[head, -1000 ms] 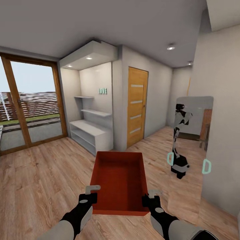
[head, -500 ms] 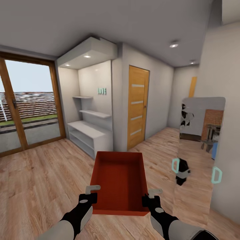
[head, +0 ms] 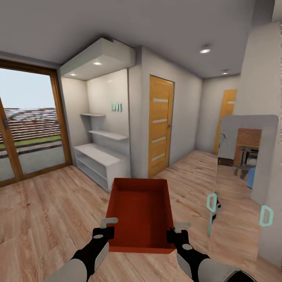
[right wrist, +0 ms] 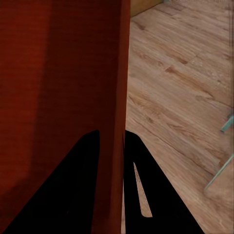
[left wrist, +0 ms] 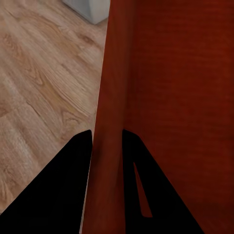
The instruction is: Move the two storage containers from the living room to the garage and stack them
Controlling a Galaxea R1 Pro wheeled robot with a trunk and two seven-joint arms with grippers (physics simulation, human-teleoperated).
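Left pincer [head: 105, 229]: we see its fingers [left wrist: 83, 161] clamped on the bin's left long wall, one finger inside and one outside, at the near end.
Bin [head: 141, 211]: orange-red, open-topped, nothing in it, held level in front of us between both arms, clear of the floor, long axis pointing ahead.
Bin, handling: we judge it light and stiff, with thin plain walls; smooth plastic may slip in a narrow pinch, so we would keep it level and avoid jolts.
Bin, hold points: the two long walls near our end, as now; matched grips on both sides stop it twisting.
Right pincer [head: 178, 230]: we see its fingers [right wrist: 90, 161] clamped on the right long wall, straddling it opposite the left grip.
Floor [head: 47, 203]: light wood planks, flat and bare along our path; this is not the concrete we need.
Room: glass doors [head: 23, 125] at left, white shelf alcove [head: 102, 156] next, wooden door [head: 159, 125] with glass slits ahead, mirror panel [head: 243, 176] at right.
Progress: we judge the carry under way and the garage not yet reached.
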